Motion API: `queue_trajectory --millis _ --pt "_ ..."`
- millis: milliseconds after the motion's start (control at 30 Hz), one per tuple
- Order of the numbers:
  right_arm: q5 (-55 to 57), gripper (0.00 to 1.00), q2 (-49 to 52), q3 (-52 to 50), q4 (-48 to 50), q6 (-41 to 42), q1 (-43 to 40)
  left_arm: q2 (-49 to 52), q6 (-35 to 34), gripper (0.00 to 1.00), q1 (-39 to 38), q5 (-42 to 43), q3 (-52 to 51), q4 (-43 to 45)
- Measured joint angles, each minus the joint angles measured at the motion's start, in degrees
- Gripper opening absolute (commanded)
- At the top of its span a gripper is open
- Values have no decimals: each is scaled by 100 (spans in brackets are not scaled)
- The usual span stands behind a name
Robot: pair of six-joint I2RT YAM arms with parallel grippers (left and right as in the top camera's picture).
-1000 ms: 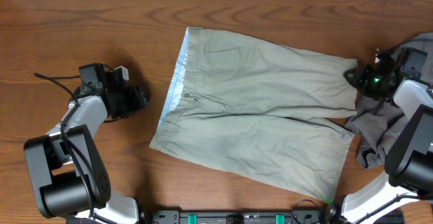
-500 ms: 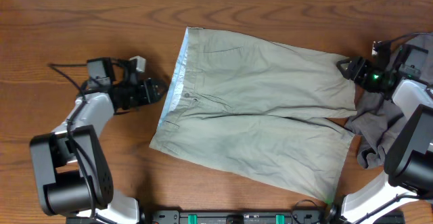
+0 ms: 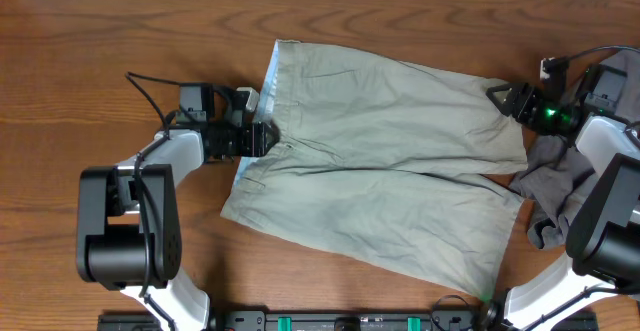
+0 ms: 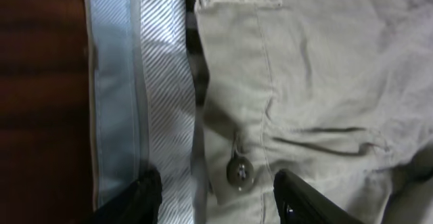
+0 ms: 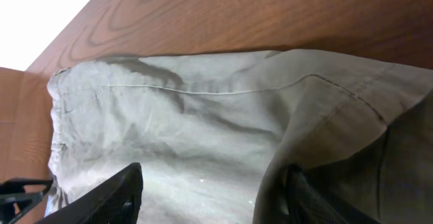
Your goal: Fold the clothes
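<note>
Khaki shorts [image 3: 380,161] lie flat on the wooden table, waistband to the left, legs to the right. My left gripper [image 3: 258,136] is open over the waistband at its button [image 4: 238,172]; the pale striped lining [image 4: 145,95] shows beside it. My right gripper [image 3: 502,99] is open at the hem of the upper leg [image 5: 203,116], its fingers spread over the cloth.
A crumpled grey garment [image 3: 558,186] lies at the right edge, under the right arm. Bare wooden tabletop [image 3: 120,31] lies to the left and behind the shorts.
My left gripper has moved right from the bare table onto the waistband. My right gripper has moved left onto the upper leg's hem.
</note>
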Motion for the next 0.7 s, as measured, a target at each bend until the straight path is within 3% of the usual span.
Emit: queue_trajectory --millis 267,500,700 --pt "-26 66 -2 0 -11 0 0 57 -2 49 7 70 15 85" --pt "-17 65 0 0 -22 0 0 70 2 37 7 83 15 85" --pt "20 65 -2 0 -44 0 2 72 17 36 2 192 15 -96"
